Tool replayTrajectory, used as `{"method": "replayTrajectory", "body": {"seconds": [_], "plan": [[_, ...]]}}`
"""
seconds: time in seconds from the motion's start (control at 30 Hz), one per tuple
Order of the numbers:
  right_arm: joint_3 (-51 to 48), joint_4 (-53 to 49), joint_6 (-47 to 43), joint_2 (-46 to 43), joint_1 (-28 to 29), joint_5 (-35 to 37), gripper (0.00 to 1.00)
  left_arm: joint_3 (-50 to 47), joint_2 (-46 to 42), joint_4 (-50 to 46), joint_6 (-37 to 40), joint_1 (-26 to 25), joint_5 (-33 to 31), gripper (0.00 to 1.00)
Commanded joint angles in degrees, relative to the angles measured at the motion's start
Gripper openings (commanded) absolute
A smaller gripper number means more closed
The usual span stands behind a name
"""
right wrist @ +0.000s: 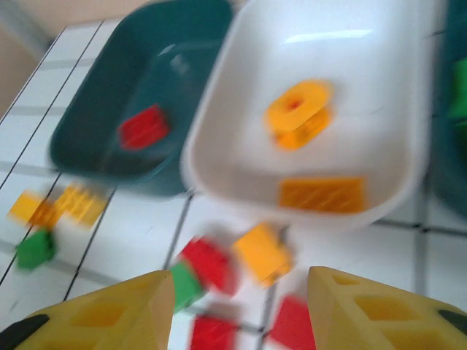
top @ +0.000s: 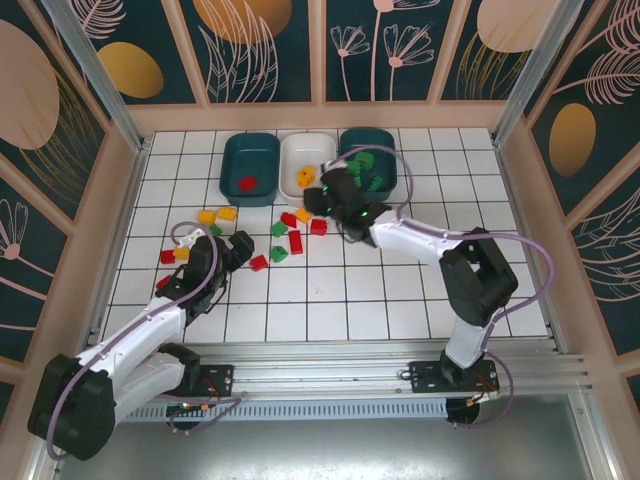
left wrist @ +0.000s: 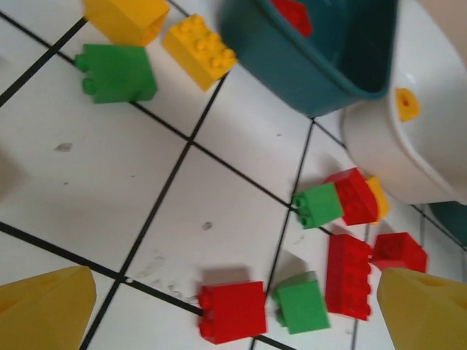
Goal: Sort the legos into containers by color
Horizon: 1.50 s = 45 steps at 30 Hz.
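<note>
Right tool (right wrist: pixel 239 288) parted, holding nothing, above loose legos (right wrist: pixel 263 251) beside the white tray (right wrist: pixel 208 146), left tool (left wrist: pixel 233 310) wide open, empty, over more legos on the tiled table (left wrist: pixel 109 182)

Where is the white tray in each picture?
Top external: the white tray sits in the far row, in the middle of the three trays.
Left wrist: the white tray is at the right edge, in the upper half.
Right wrist: the white tray is top middle, blurred, with yellow pieces inside.
Shared landmark: the teal tray holding a red brick, just left of it in every view.
</note>
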Motion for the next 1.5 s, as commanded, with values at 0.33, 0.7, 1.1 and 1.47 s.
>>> {"method": "replayTrajectory", "body": {"seconds": [0.33,0.7,1.1,1.47], "plan": [[2.0,-2.8,2.3,13.1,4.9,-3.8,0.59,2.1,-1.7,-1.2,-0.8,0.9,7.8,0.98],[5.6,-3.6,1.3,19.2,5.8,-2.9,0.54,-1.2,-4.9,-1.6,-0.6,0.9,7.2,0.98],[3.7,-2.5,-1.6,8.2,7.7,0.4,0.23,-2.5,-4.9,0.4,-0.2,1.0,7.6,0.98],[33.1,-3.1,-5.2,25.6,2.0,-5.8,0.21,-1.1,-3.0,-1.7,1.3,0.9,11.5,0.98]]}}
